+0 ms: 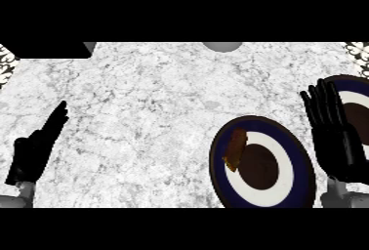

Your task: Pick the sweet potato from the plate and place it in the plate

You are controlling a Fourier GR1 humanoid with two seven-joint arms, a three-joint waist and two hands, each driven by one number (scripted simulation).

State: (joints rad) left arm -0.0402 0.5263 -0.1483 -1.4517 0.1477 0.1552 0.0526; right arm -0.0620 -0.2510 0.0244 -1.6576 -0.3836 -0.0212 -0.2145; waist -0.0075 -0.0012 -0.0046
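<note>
Orange-brown sweet potato (pixel 235 149) sits on near navy-and-white round plate (pixel 288 190), ungrasped. My right robot hand (pixel 335 136) open, fingers straight, between it and far plate (pixel 357 100). Pick and place both pending.

I see a white marbled tabletop (pixel 158 112). On it lies one plate (pixel 288 193) with a dark blue rim at lower right, and a second plate (pixel 358 93) just beside it, at the right edge.

Bright, even light on the pale counter (pixel 158 122); shadows barely visible.
</note>
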